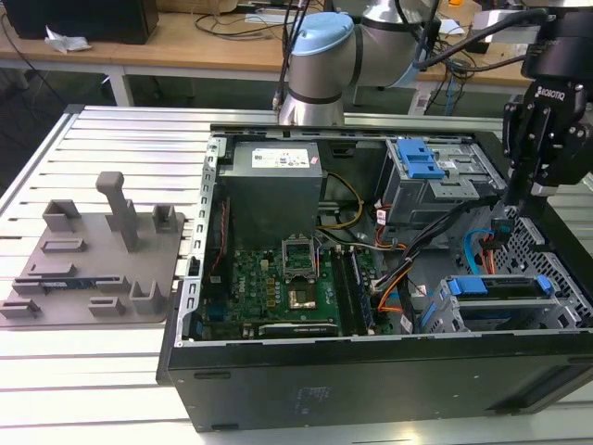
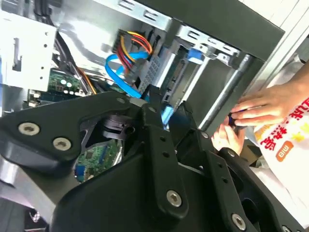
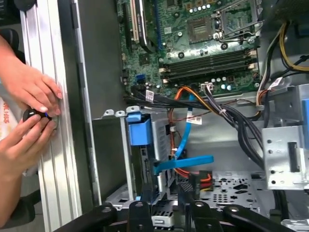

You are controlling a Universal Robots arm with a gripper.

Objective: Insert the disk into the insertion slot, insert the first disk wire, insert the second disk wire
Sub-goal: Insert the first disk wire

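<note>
Far left: grey fixture tray [image 1: 93,260] on the slatted table, idle.
Centre: open PC case, motherboard [image 1: 287,278] exposed.
Upper bay: cage with blue latch [image 1: 422,167] – not our target.
Lower right: the disk [image 1: 496,287] looks seated in the insertion slot [image 1: 445,311], blue carrier tab showing – step 1 looks done.
Wires: blue data cable [image 1: 480,248] and the red/yellow power lead [image 3: 203,179] hang loose just behind the drive.
Gripper [image 1: 510,218]: above those wires – can't tell whether clenched or released.
Step in hand: prob. wire 1.
Calls for: plug squared to the drive's rear socket, pushed straight.
</note>
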